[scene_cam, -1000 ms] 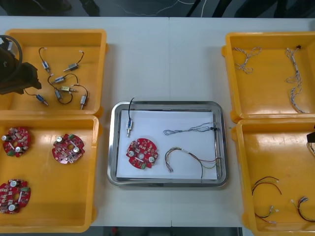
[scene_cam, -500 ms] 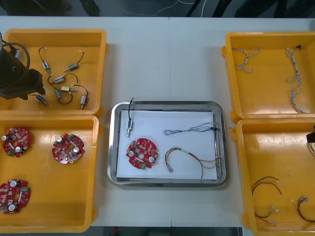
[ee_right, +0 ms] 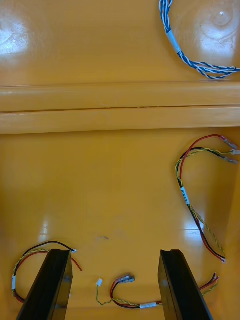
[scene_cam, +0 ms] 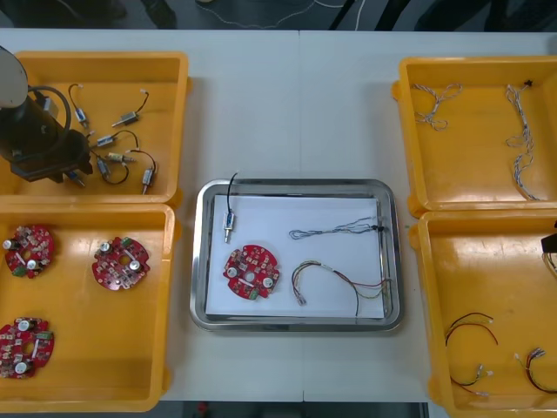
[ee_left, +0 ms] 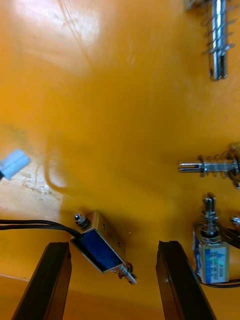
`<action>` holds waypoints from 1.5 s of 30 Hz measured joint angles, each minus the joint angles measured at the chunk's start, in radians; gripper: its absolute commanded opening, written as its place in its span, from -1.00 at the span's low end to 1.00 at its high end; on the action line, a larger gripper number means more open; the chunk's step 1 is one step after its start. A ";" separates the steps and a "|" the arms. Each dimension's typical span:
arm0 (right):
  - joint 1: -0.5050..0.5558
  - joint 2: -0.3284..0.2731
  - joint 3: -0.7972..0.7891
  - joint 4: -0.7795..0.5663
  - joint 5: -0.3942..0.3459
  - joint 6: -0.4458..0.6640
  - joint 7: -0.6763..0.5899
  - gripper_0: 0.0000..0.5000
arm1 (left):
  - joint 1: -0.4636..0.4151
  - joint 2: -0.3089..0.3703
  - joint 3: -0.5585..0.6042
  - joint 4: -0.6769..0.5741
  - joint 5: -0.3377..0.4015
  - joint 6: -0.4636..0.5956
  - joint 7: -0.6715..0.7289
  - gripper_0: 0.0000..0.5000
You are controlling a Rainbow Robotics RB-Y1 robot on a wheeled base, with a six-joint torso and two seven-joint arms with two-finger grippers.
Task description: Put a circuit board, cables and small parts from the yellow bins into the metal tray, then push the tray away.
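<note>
As our left hand (ee_left: 112, 244) hangs open astride a small metal part (ee_left: 100, 246) in its far bin (scene_cam: 165, 78), ready to close, our right hand (ee_right: 112, 252) idles open over red-and-yellow cables (ee_right: 184, 194). We judge the tray (scene_cam: 202, 261), central on the surface (scene_cam: 261, 104), nearly stocked.

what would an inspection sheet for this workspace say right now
surface: light table, yellow bins at both sides.
job's things: metal tray holds a circuit board and a small metal part.
clutter: nothing seen
grippers: left gripper open around a loose part in the far left bin; right gripper open above the near right bin.
cables: twisted blue and white cable and red and yellow cable lie in the tray.
surroundings: dark floor beyond the far edge.
</note>
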 measured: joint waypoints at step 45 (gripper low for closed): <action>0.001 0.000 -0.006 0.000 -0.012 0.000 -0.036 1.00 | -0.055 -0.001 0.065 -0.065 0.014 0.193 0.000 -1.00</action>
